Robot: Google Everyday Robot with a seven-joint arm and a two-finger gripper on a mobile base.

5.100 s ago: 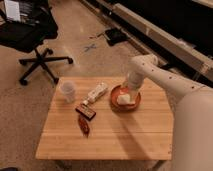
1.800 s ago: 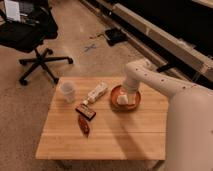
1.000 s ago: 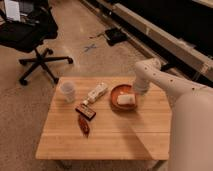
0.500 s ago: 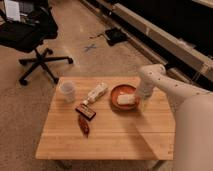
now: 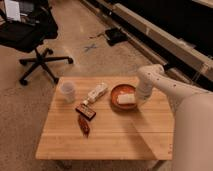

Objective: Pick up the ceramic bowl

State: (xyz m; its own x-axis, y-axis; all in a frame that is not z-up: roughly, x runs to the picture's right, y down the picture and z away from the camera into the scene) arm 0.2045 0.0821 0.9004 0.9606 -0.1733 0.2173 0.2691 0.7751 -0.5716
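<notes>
I see the round shallow orange-brown ceramic bowl point(image 5: 124, 95) on the right half of the light wooden plank tabletop point(image 5: 110, 145), near the far edge. A pale whitish block point(image 5: 126, 99) lies inside it; what it is I cannot tell. The white arm point(image 5: 150, 77) bends down from the right, and the tool point(image 5: 138, 100) is at the right rim of the bowl, low over the wood. If the tool is apart, together or clamped on the rim, I cannot tell.

No writing is readable for me. The long cream-coloured packet point(image 5: 97, 92) left of the bowl has some darker print, too small to read. The small dark rectangular packet point(image 5: 86, 111) and the reddish-brown narrow wrapper point(image 5: 84, 126) lie in front of it, the one just beside the other, also with nothing I can read. The small translucent white cup point(image 5: 68, 91) stands upright at the far left, well apart from the bowl.

The floor point(image 5: 105, 62) is beige and speckled, with a small blue cross mark point(image 5: 91, 47) and a dark flat object point(image 5: 116, 35) further back. A black office chair with a star base point(image 5: 40, 45) stands at the left, with a white sheet point(image 5: 11, 9) behind it. A long pale ledge point(image 5: 165, 37) runs along the dark right side of the room.
</notes>
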